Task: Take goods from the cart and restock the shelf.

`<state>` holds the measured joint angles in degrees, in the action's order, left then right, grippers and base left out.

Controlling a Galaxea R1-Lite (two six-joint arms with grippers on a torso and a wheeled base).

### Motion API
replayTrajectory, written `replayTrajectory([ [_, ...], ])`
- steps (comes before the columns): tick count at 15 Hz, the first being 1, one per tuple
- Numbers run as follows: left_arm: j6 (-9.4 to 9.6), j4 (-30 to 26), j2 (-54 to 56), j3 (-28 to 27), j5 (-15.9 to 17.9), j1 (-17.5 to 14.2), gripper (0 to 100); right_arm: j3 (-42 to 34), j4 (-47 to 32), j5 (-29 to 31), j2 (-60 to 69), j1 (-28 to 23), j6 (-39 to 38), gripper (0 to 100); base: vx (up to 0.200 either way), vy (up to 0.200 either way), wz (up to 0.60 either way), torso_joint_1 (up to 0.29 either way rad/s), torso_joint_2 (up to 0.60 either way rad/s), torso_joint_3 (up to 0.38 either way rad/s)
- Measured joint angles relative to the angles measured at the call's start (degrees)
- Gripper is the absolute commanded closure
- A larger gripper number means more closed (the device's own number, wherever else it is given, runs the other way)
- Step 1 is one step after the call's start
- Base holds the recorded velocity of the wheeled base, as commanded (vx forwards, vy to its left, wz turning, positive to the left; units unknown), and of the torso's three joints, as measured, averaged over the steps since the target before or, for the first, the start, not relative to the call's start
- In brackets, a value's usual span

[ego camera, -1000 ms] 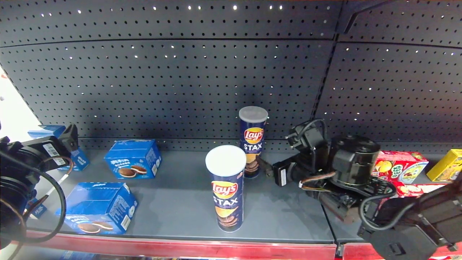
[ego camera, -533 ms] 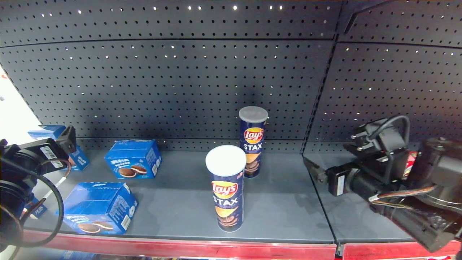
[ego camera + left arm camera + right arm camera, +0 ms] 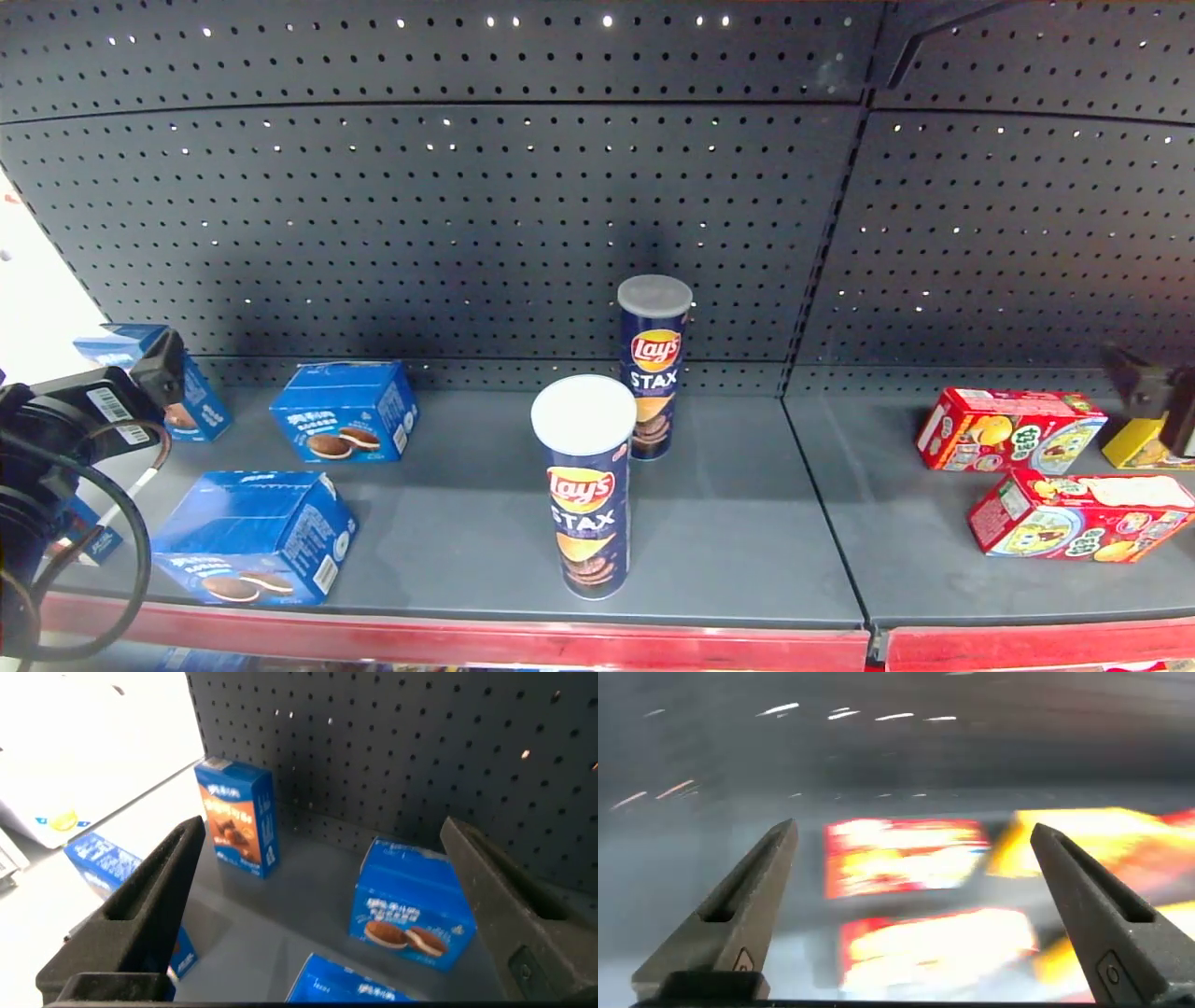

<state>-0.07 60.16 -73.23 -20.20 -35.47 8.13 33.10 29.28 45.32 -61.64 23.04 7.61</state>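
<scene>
Two tall dark-blue chip cans stand upright on the grey shelf [image 3: 738, 532]: one near the front edge [image 3: 585, 485], one farther back [image 3: 653, 364]. My left gripper [image 3: 161, 359] hangs at the shelf's left end; its wrist view shows it open [image 3: 322, 826] and holding nothing, facing blue cookie boxes [image 3: 411, 905]. My right gripper [image 3: 1144, 387] is at the far right edge, above the red boxes. It is open [image 3: 913, 829] with nothing between its fingers, and blurred red boxes [image 3: 906, 854] lie beyond it.
Blue cookie boxes [image 3: 345, 411] [image 3: 252, 537] lie on the left, with a small upright one [image 3: 187, 392] [image 3: 238, 817] behind. Two red boxes [image 3: 1013, 429] [image 3: 1078, 513] and a yellow box [image 3: 1134, 448] lie on the right section. Pegboard [image 3: 467, 233] backs the shelf.
My right arm has pulled away from beside the back can, rightward to the view's edge, uncovering the red boxes. The left arm has barely moved. The cans have not moved.
</scene>
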Motion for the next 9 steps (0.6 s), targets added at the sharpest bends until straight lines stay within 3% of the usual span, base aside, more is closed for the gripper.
replayTrajectory([
  [4, -0.3, 0.1, 0.2, -1.2, 0.0, -0.1, 0, -2.1, -0.9, 6.0, 7.9, -13.2, 0.0, 0, 0.0, 0.0, 0.0, 0.0, 0.0, 0.0],
  [6, -0.35, 0.1, 0.5, -1.4, 0.0, -0.2, 0, -8.0, -1.1, 6.5, 14.0, -20.6, 0.2, 0, 0.0, 0.0, 0.0, 0.0, 0.0, 0.0],
  [9, -0.35, 0.1, 0.9, -1.5, 0.0, -0.2, 0, -17.5, -1.6, 6.7, 26.4, -25.6, 4.7, 0, 0.0, 0.0, 0.0, 0.0, 0.0, 0.0],
])
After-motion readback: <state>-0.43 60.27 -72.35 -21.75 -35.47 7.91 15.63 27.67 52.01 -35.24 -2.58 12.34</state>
